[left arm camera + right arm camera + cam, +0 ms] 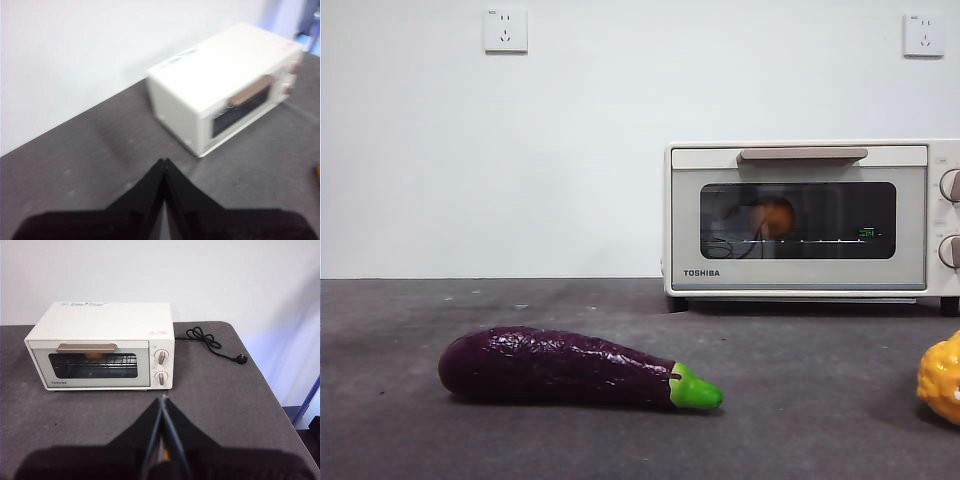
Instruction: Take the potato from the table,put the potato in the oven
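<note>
the purple eggplant (575, 370) lies nearest on the dark grey bench (800, 400), green tip toward a bumpy yellow item (942, 378) at the edge. behind, against a white wall (520, 170) with two sockets (506, 30), the oven (810, 220) stands shut, the potato (773, 216) on its rack behind the glass. its cord (212, 343) trails loose. left gripper (164, 165) and right gripper (163, 402) hover with fingers pressed together, empty.

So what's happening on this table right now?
Nothing is being handled. The potato already sits inside the oven, whose door is closed. An eggplant and a bumpy yellow item lie on the table. The left gripper and right gripper hang above it, shut and empty.
</note>
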You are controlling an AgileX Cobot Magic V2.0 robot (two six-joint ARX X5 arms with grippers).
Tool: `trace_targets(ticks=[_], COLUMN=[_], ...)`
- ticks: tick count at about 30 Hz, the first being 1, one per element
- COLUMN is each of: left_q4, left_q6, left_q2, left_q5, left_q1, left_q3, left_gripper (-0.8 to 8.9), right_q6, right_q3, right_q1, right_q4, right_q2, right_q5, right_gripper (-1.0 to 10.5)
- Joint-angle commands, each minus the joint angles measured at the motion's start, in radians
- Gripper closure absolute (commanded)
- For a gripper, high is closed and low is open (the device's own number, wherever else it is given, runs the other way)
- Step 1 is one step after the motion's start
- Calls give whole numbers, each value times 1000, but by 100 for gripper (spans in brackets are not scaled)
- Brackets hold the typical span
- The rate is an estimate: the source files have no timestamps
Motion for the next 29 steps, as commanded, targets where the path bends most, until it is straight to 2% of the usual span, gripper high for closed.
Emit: trace_targets(ticks=[1,6,10,19,26,29], left_q4=[-5,127,300,484,687,766], left_q6=[46,79,81,77,18,-37], left_q2=[-41,-179,-342,-691,-911,-999], left_q5=[15,15,15,52,184,209], left_q1=[85,193,251,395,404,397], left_q3=[-11,-155,-406,-978,-1333,-1455], left_gripper=[817,817,817,817,817,817], right_q6=[11,11,10,11,11,11], right_q3=[0,0,0,0,0,0], right_q1=[1,1,1,1,1,1], right_q4=[-22,-22,-22,-22,-22,-22], right_q2=[-3,-3,-3,-3,-3,-3], right_q5=[-3,-2,-2,-2,-2,-2], right_gripper=[946,946,946,946,946,946])
